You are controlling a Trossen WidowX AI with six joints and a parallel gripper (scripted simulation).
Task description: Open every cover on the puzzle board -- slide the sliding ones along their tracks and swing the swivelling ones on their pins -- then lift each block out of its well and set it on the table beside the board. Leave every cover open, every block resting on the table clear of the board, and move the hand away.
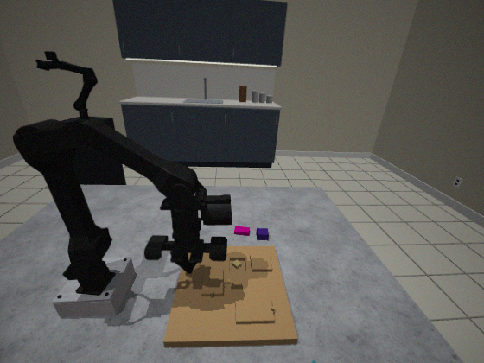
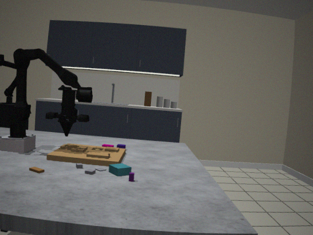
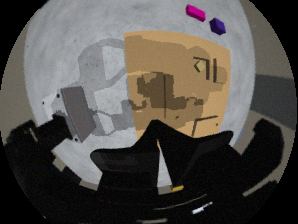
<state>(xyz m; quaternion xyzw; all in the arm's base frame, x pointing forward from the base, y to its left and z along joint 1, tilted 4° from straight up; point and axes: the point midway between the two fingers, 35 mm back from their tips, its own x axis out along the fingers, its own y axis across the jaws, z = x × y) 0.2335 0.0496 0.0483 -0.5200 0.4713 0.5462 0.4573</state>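
Observation:
The wooden puzzle board [image 1: 207, 330] [image 2: 58, 157] [image 3: 215, 112] lies flat on the table. My gripper [image 1: 188, 271] [image 2: 66, 135] [image 3: 154, 123] is shut and empty, above the board's left part, which lies in its shadow. A large cover [image 1: 255, 312] sits at the front right, a smaller cover [image 1: 261, 263] at the back right. A pale diamond-shaped piece [image 1: 237, 264] [image 3: 200, 66] shows in a recess beside it. Shadow makes the left covers hard to read. A magenta block [image 1: 242, 231] [image 2: 108, 145] [image 3: 195, 13] and an indigo block [image 1: 262, 233] [image 2: 121, 146] [image 3: 217, 26] lie on the table behind the board.
In the exterior view, a teal block [image 2: 119, 169], a purple cylinder [image 2: 131, 177], an orange piece [image 2: 36, 169] and small grey pieces [image 2: 79, 165] [image 2: 90, 172] lie in front of the board. The arm's base [image 1: 86, 307] stands left of the board.

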